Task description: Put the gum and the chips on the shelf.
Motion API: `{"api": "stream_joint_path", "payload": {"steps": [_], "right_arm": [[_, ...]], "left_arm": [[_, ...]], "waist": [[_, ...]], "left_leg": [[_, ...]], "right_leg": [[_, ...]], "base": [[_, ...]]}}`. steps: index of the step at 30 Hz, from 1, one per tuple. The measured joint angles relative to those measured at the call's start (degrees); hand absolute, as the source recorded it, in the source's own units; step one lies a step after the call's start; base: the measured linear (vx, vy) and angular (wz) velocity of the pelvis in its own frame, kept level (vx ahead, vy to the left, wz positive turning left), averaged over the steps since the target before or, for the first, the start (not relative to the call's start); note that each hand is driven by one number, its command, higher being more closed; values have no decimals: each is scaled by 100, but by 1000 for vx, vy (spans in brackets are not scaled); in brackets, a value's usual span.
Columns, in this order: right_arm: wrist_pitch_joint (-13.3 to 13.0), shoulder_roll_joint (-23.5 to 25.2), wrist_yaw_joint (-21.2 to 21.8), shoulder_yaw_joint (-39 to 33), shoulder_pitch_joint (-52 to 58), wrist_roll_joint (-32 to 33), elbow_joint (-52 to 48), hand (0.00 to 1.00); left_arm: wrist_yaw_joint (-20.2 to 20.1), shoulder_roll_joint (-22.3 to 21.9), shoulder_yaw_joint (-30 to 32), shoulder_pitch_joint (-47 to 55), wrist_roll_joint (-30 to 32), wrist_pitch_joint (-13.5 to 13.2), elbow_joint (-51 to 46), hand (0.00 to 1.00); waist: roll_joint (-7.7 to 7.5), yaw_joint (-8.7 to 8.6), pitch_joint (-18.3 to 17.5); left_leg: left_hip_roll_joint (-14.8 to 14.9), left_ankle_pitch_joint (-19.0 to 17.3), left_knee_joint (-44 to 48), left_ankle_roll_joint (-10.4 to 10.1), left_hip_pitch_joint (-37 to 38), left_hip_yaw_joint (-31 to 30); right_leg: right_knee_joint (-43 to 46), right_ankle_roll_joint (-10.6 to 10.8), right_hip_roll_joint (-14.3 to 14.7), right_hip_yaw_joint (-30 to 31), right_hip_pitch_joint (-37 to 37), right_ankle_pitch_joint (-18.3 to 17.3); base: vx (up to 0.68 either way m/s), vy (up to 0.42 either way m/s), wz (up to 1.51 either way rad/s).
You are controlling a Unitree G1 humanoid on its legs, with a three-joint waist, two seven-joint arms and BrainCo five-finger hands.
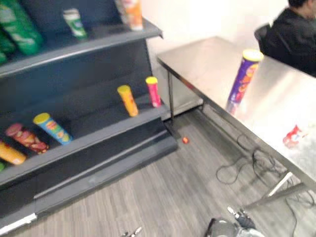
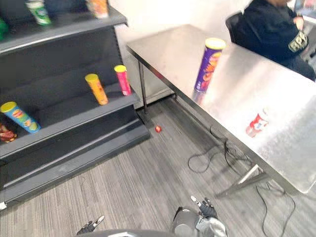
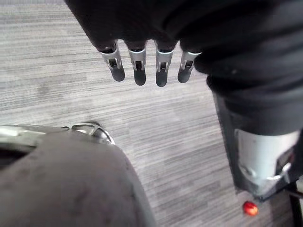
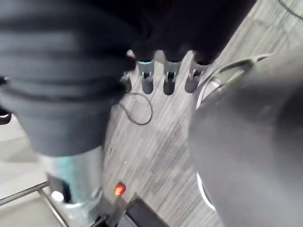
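Nothing's grabbed yet. Your left hand [image 3: 138,71] and right hand [image 4: 169,82] hang low, fingers straight and empty. The chips can [image 2: 210,64] and gum [image 2: 256,123] sit on the table [image 2: 256,79] at right. I'd reach for 1 there first; the shelf [image 2: 74,111] is on the left.

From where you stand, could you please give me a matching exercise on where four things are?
1 purple chips can; 2 red-and-white gum; 3 small red object; 4 blue can.
A floor, by the shelf; B table, farther back, upright; C shelf, upright; D table, nearer side.
Pairs: 1-B, 2-D, 3-A, 4-C.
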Motion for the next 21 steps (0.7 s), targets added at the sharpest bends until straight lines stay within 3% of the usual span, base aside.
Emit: {"api": "stream_joint_path", "payload": {"steps": [1,2,4,11,12,13,14,15,16,17,19,20,21], "right_arm": [[9,51,-8,-11,10,4,13,0],[36,44,-10,-36,-41,-6,31,0],[40,13,-16,-37,-7,-113,18,0],[64,-71,-22,10,103,-211,11,0],[63,-84,-24,75,130,-203,6,0],[62,-95,-30,138,135,-186,7,0],[76,-95,-29,256,130,-117,51,0],[63,-123,-14,336,175,-64,112,0],[73,-330,-38,293,338,86,193,0],[73,-326,-46,158,415,128,319,0],[109,-288,-50,-11,587,158,364,0],[112,-205,-61,-89,678,198,313,0],[112,-165,-60,-212,694,225,319,0]], "left_arm": [[-5,69,22,-12,65,0,3,0],[9,19,53,-76,192,13,64,0],[-14,-11,57,-81,346,56,48,0],[-47,-60,229,-146,390,117,-31,0],[-40,-61,239,-125,365,122,-33,0],[-38,-55,249,-112,352,121,-40,0],[-37,9,274,-78,316,116,-87,0],[6,11,270,-37,312,119,-134,0],[23,-179,354,48,136,102,-182,0],[10,-182,382,56,94,90,-182,0],[7,-186,409,59,90,62,-189,0],[0,-189,630,57,64,43,-203,0],[4,-186,684,25,25,44,-209,0]], "waist": [[-113,-4,25],[-2,15,73],[72,-36,62],[63,-28,0],[107,-29,-39],[54,-23,-90],[-24,24,-112],[-37,-13,-184],[219,19,-152],[208,8,-150],[191,13,-142],[165,-13,-129],[117,-1,-116]], "left_leg": [[-81,-40,-40,-88,21,-2],[6,-72,-180,-183,88,-8],[182,15,-201,-316,125,-46],[459,-263,-131,-583,145,-85],[553,-438,182,-660,51,21],[589,-472,467,-695,-31,50],[727,-420,1458,-759,-341,39],[1012,-274,2617,-710,-733,-38],[1383,228,4862,-546,-1587,-786],[1327,23,4692,-562,-1686,-729],[1262,162,3958,-422,-1766,-595],[1201,82,3763,-305,-2124,-777],[1090,-8,3577,-322,-2167,-865]], "right_leg": [[-412,-66,-19,-88,21,252],[-576,-229,185,-146,96,170],[-749,-304,441,-217,227,122],[-805,-249,629,-450,344,-135],[-708,-292,640,-392,250,-259],[-712,-293,653,-356,248,-290],[-790,-296,665,-181,271,-290],[-916,-294,725,-17,382,-280],[-1284,-403,1060,1049,800,-242],[-1397,-385,1044,1199,958,-196],[-1422,-286,976,1289,1086,-132],[-1629,-248,984,1545,1219,-137],[-1721,-232,950,1692,1282,-126]], "base": [[171,-200,-56],[182,-220,-42],[144,-173,-28],[32,-44,9],[23,-34,-24],[78,-20,-53],[132,-74,-73],[481,-50,-249],[535,-24,-254],[575,74,-245],[265,113,-60],[213,180,-46],[205,262,-80]]}}
